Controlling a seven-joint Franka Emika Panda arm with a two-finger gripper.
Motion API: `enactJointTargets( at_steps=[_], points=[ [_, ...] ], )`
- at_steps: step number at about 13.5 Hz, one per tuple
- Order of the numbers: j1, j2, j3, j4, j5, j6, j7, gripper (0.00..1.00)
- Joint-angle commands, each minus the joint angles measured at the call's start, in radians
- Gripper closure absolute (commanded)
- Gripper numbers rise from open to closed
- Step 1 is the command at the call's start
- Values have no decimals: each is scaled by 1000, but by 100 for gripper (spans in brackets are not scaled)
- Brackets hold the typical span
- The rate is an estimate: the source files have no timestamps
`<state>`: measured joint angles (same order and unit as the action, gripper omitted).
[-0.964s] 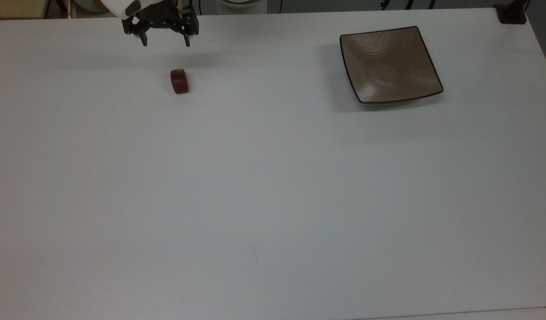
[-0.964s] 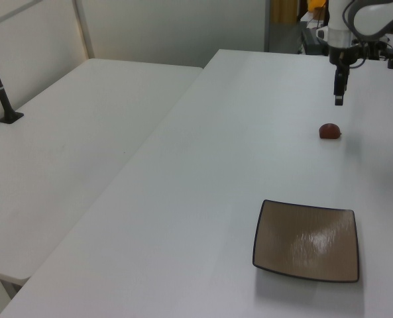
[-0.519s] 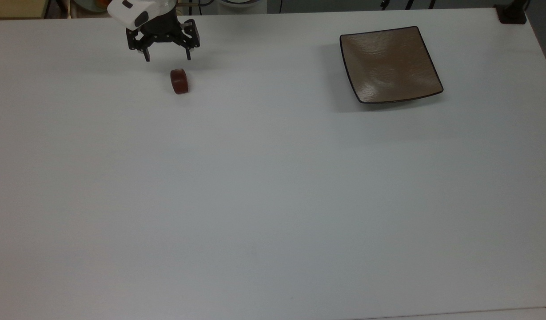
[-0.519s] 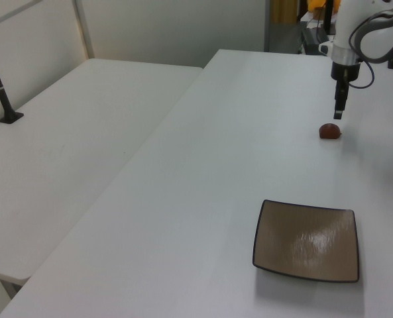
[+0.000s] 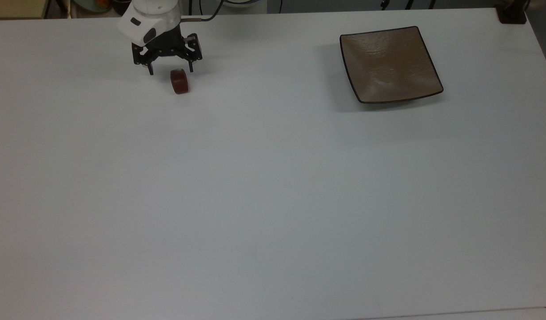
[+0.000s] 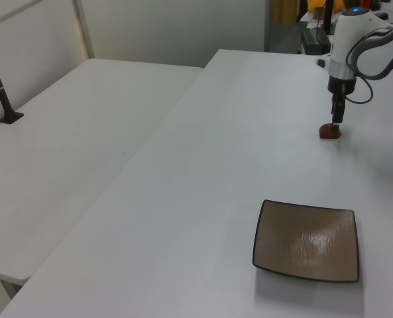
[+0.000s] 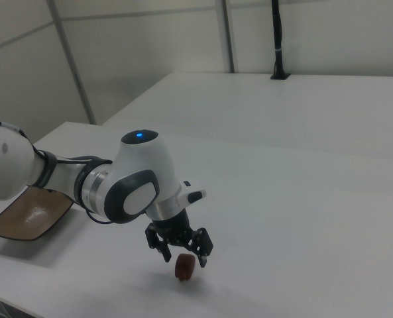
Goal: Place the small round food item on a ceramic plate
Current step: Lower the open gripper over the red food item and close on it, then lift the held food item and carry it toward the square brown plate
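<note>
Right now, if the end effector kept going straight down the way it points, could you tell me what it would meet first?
Most likely the small reddish-brown food piece: the open end effector points down with that piece just below its fingertips. Depth is unclear, so it might reach the white table beside it instead.

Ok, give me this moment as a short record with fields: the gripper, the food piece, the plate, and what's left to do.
gripper: open, lowered over the food item, fingers either side of it, not closed on it
small round food item: on the white table, lying on its curved side
ceramic plate: empty, far off toward the top view's right
contact: none visible
remaining: grasp, carry, place on plate
</note>
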<state>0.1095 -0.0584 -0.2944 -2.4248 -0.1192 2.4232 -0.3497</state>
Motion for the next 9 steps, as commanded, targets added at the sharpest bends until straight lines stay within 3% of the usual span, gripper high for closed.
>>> enactJointTargets(
  at_steps=[1,4,9],
  points=[
    [9,32,-2,-11,-14,54,-18,0],
    [12,43,0,-7,-11,56,-38,14],
    [30,60,1,-3,-10,54,-49,64]
  ],
)
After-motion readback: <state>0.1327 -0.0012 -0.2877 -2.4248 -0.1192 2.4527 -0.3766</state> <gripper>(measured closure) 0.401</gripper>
